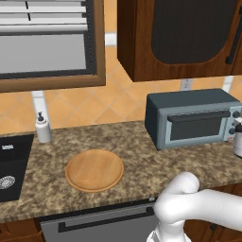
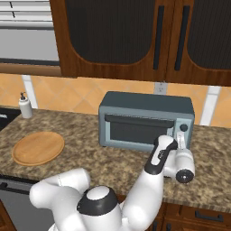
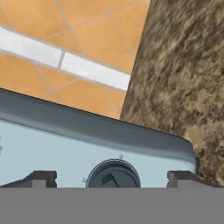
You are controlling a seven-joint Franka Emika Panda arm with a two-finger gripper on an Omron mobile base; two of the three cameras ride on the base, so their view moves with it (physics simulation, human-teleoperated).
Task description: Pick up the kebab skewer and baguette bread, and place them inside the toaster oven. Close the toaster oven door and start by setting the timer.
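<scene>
Toaster oven sat at the counter's far right, door already shut, wooden plate bare. Gripper, jaws apart, straddled the timer knob; only setting it looked left.

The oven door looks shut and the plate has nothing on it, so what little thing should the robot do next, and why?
Probably ease forward and close the fingers on the timer knob. In the hand view the open gripper straddles that knob on the toaster oven, and the toaster oven door is shut.
</scene>
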